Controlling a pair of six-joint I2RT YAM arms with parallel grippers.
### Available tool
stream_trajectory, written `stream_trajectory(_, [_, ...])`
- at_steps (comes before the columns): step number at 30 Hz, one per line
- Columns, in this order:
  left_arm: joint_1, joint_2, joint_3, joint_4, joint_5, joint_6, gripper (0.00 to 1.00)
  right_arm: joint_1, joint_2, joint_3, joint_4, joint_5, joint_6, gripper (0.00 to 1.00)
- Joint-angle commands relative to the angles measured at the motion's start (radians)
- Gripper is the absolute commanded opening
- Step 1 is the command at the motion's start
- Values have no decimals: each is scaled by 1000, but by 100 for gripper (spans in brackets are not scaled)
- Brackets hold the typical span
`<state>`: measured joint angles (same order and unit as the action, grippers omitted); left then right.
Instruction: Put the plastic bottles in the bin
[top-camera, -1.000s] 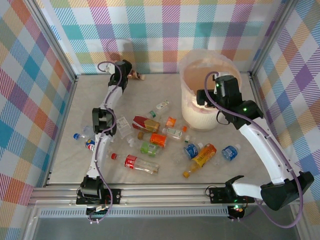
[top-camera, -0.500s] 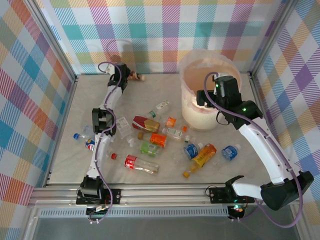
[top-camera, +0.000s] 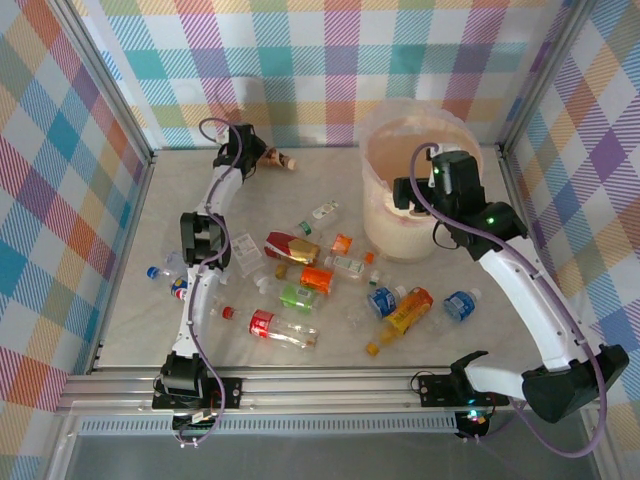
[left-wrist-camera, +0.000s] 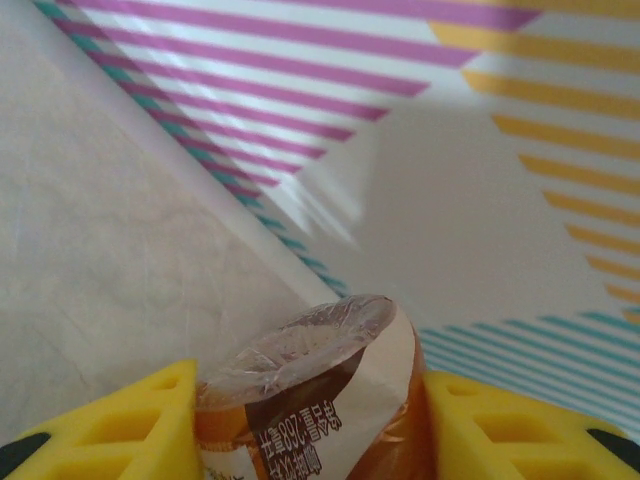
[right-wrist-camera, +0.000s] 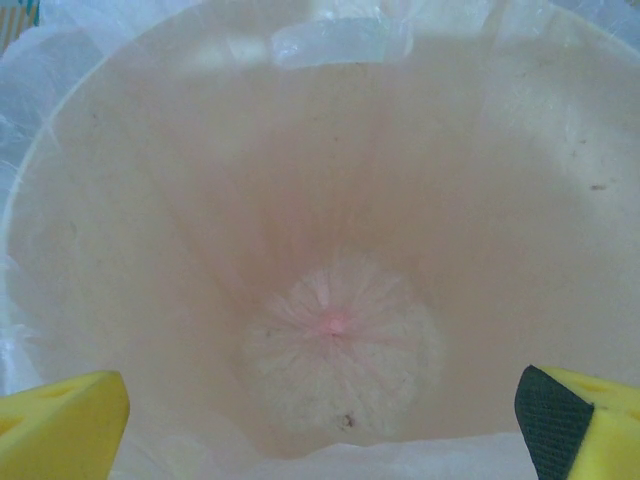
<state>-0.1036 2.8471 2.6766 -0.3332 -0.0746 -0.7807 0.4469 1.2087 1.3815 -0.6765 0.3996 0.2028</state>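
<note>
Against the back wall, my left gripper (top-camera: 258, 157) is shut on a crushed plastic bottle (top-camera: 280, 160) with a brown and white label. In the left wrist view that bottle (left-wrist-camera: 320, 400) fills the gap between the yellow fingers (left-wrist-camera: 120, 430), its clear base towards the camera. My right gripper (top-camera: 408, 196) hangs open over the bin (top-camera: 383, 142), a large cream-pink bucket. The right wrist view looks down into the bin (right-wrist-camera: 150, 200), where nothing lies on its bottom; the gripper (right-wrist-camera: 320, 425) holds nothing. Several more bottles lie mid-table, among them a red-labelled one (top-camera: 292, 246) and an orange one (top-camera: 316, 278).
Other bottles: green (top-camera: 298, 296), a long one with a red label (top-camera: 282, 328), blue (top-camera: 381, 300), yellow-orange (top-camera: 403, 315), blue (top-camera: 459, 304), white (top-camera: 322, 213), and blue-capped ones (top-camera: 170, 275) beside the left arm. Checked walls close in the back and both sides.
My left gripper has shut on the brown-labelled bottle at the back wall, and the bottle has shifted slightly to the right. The right arm has not moved.
</note>
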Motion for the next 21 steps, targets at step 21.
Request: stream_trajectory(21, [-100, -973, -695, 158, 255, 308, 0, 1, -47, 97, 116, -400, 24, 100])
